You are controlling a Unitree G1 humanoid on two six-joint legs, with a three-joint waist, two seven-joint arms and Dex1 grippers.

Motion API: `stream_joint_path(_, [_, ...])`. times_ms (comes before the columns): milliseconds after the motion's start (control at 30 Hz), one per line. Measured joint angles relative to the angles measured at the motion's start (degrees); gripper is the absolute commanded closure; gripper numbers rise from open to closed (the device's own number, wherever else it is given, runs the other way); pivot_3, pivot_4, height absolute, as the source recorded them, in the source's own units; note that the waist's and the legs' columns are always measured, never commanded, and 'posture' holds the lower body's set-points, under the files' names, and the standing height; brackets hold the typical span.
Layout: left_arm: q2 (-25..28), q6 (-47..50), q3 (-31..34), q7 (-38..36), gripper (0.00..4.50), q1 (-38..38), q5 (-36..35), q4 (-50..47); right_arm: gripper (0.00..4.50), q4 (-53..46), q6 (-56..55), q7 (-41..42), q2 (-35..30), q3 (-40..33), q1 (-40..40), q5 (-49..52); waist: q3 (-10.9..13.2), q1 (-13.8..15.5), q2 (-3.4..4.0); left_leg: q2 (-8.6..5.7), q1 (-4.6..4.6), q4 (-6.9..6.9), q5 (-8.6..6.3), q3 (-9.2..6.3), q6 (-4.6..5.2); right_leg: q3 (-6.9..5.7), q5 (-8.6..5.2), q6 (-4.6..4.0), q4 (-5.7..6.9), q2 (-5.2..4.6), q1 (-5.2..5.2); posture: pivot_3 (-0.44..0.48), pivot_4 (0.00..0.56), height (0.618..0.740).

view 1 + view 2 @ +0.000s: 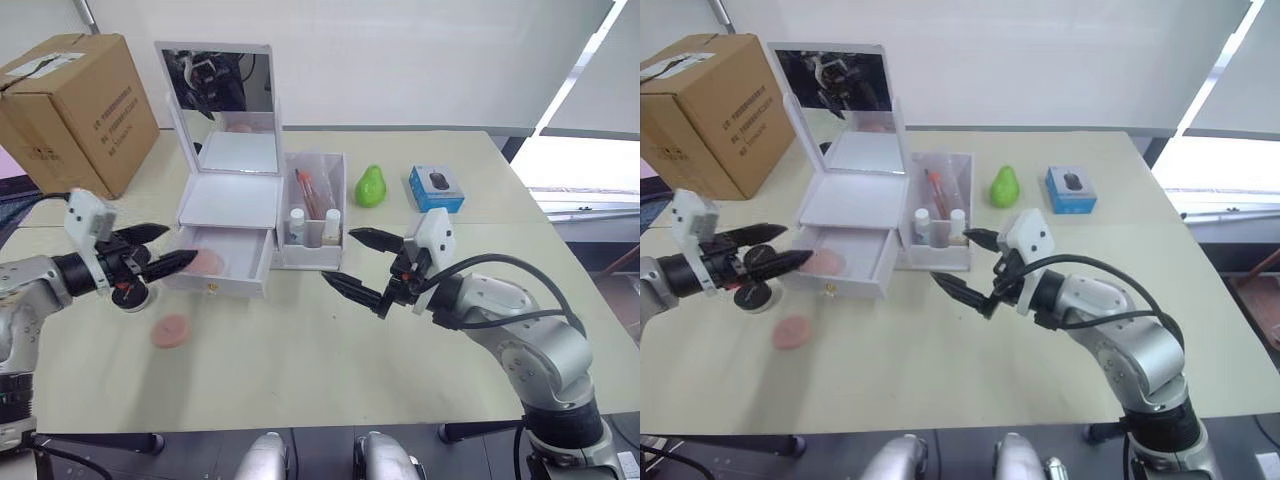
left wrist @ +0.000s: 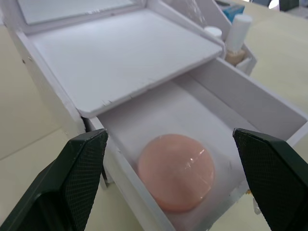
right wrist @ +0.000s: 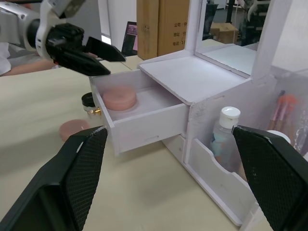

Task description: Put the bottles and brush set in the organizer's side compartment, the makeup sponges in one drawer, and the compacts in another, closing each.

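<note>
Left gripper (image 1: 165, 250) is hovering open-fingered at nine o'clock of the organizer's (image 1: 230, 205) open drawer, one sponge (image 1: 208, 262) lying inside.

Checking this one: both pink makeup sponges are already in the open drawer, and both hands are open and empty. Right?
Not quite. One makeup sponge lies in the open drawer of the organizer; the other sponge is on the table, as the left eye view shows. The left hand and right hand are open and empty.
</note>
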Motion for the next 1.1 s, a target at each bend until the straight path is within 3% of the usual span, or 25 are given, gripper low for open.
stream_joint_path(233, [9.8,-6.3,11.5,-5.4,0.03,9.8,4.2,15.4,0.0,5.2,-5.4,7.4,-10.3,-17.0,14.1,-1.3,0.0,0.0,-0.06,0.09,0.05,-0.09,-0.01,0.49,-0.01,0.13,-0.23,-0.38,-0.06,-0.18,-0.02,0.0,0.15,0.729])
stream_joint_path(367, [14.0,-19.9,14.2,-6.3,0.03,14.8,10.6,34.4,0.0,12.3,-13.6,14.3,-12.5,-27.5,23.8,-3.3,0.0,0.1,-0.24,0.09,0.12,-0.57,-0.21,0.91,-0.33,0.1,-0.25,-0.41,-0.19,-0.54,-0.05,0.0,0.15,0.729])
stream_joint_path(600, [15.6,-34.4,15.0,-3.5,0.03,17.3,15.8,53.2,0.0,28.4,-25.1,22.8,-14.6,-38.6,34.5,-7.8,0.1,1.3,-0.6,0.14,0.09,-0.86,-0.31,1.26,-0.49,-0.08,-0.24,-0.39,-0.22,-1.03,-0.05,0.0,0.15,0.729])
stream_joint_path(767, [15.7,-37.3,15.0,-3.7,0.03,18.0,15.8,54.4,0.0,33.7,-29.0,23.8,-14.6,-39.3,33.6,-9.3,0.1,1.2,-0.59,0.27,0.12,-0.99,-0.32,1.75,-0.52,-0.14,-0.23,-0.37,-0.13,-1.29,-0.05,0.0,0.15,0.729])
stream_joint_path(1100, [14.6,-36.7,18.1,-5.5,0.03,23.9,13.6,48.5,0.0,32.8,-28.8,22.4,-14.0,-34.1,27.5,-9.5,0.1,1.0,-0.63,1.35,0.19,-0.9,-0.31,3.43,-0.49,-0.26,-0.22,-0.36,-0.12,-1.06,-0.01,0.0,0.15,0.729])
